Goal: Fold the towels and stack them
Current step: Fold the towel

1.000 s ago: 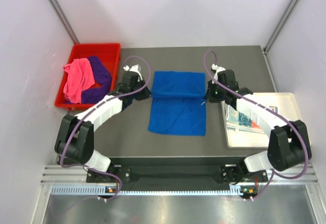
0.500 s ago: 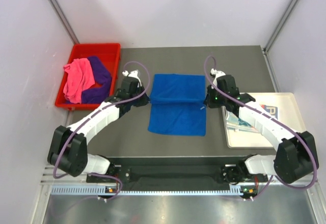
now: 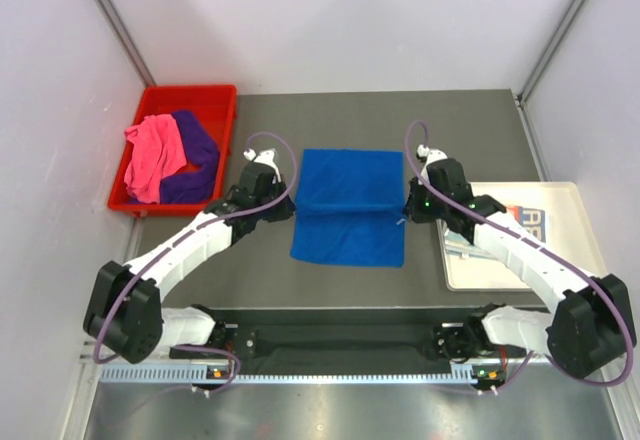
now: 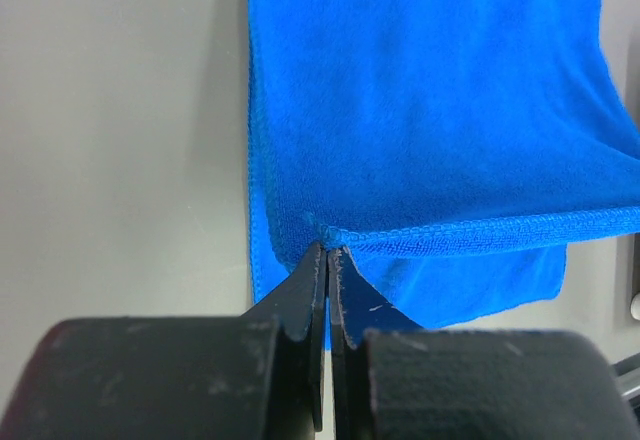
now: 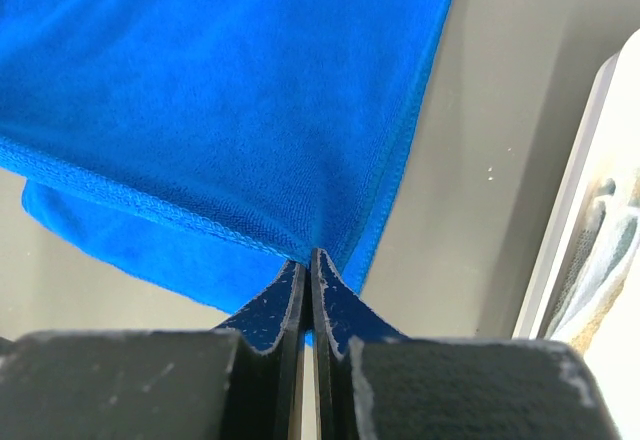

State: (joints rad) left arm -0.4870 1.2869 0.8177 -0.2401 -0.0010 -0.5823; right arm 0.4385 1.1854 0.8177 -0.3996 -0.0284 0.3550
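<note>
A plain royal blue towel (image 3: 348, 205) lies mid-table, its far edge lifted and carried over toward the near edge. My left gripper (image 3: 292, 209) is shut on the towel's left corner (image 4: 330, 235). My right gripper (image 3: 403, 210) is shut on the right corner (image 5: 308, 250). The held edge hangs between them above the lower layer. Pink (image 3: 152, 155) and purple (image 3: 195, 155) towels lie in the red bin (image 3: 205, 95). A folded cream lettered towel (image 3: 500, 235) rests on the white tray (image 3: 570, 200).
The red bin stands at the back left of the dark table (image 3: 350, 110). The white tray sits at the right edge; its rim shows in the right wrist view (image 5: 575, 210). Grey walls close in the back and sides.
Both grippers have moved toward the near edge with the towel's far edge, so the fold line has advanced over the lower half. Both stay shut on the corners.
</note>
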